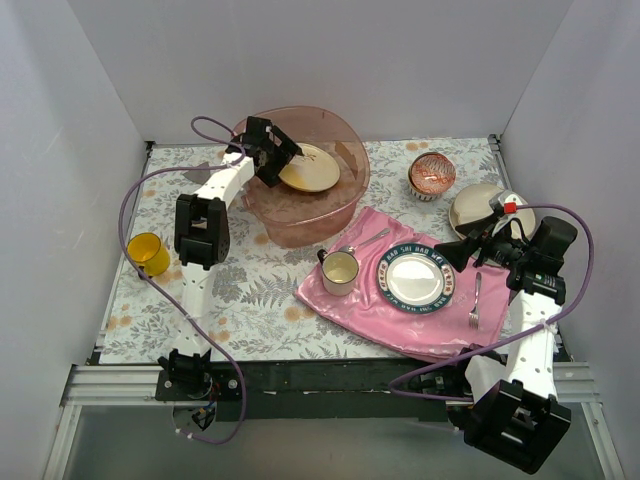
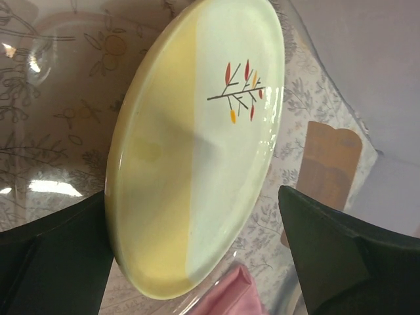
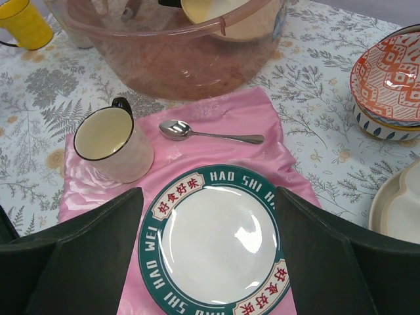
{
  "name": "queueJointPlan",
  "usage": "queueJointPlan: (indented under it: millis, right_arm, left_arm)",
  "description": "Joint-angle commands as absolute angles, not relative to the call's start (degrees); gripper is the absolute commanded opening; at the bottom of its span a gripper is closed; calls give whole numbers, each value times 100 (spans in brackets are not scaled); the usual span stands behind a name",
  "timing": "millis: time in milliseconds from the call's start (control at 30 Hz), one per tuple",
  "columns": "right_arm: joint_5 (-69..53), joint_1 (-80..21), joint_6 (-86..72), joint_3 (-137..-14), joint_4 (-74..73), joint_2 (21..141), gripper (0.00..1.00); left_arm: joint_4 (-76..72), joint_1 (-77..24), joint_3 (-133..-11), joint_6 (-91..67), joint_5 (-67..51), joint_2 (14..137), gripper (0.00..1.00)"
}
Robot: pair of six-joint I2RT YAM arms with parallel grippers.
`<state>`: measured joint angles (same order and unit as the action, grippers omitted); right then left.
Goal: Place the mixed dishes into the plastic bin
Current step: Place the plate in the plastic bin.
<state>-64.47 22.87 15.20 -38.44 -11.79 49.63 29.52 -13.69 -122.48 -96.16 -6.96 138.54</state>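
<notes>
The plastic bin (image 1: pixel 352 190) (image 2: pixel 39 59) (image 3: pixel 164 59) stands at the back of the table. A pale green and yellow plate (image 1: pixel 312 170) (image 2: pixel 197 151) with a twig motif leans tilted inside it. My left gripper (image 1: pixel 284 160) (image 2: pixel 191 197) hangs in the bin, open, its fingers (image 2: pixel 341 256) either side of the plate with a clear gap on the right. A yellow mug (image 1: pixel 147 253) (image 3: pixel 23 23) sits at the left edge. A red-patterned bowl (image 1: pixel 432 175) (image 3: pixel 387 79) and a cream divided plate (image 1: pixel 475 212) (image 3: pixel 397 210) sit at the right. My right gripper (image 1: pixel 455 250) (image 3: pixel 209 193) is open and holds nothing.
A pink cloth (image 1: pixel 350 305) (image 3: pixel 216 115) carries a dark-rimmed lettered plate (image 1: pixel 415 278) (image 3: pixel 216 243), a cream cup (image 1: pixel 340 270) (image 3: pixel 111 144), a spoon (image 1: pixel 365 243) (image 3: pixel 210 134) and a fork (image 1: pixel 476 300). My right gripper hovers over the lettered plate. White walls enclose the table.
</notes>
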Motion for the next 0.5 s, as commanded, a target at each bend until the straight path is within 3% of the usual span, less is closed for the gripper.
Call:
queueJointPlan:
  millis: [0, 467]
  right_arm:
    - [-6460, 2312, 1564, -3806, -1063, 4869, 88]
    - [-6442, 2311, 1564, -3797, -1046, 4852, 88]
  left_arm:
    - [3568, -1389, -12857, -9396, -72, 13904, 98]
    - [3850, -1573, -13245, -8411, 870, 13948, 98]
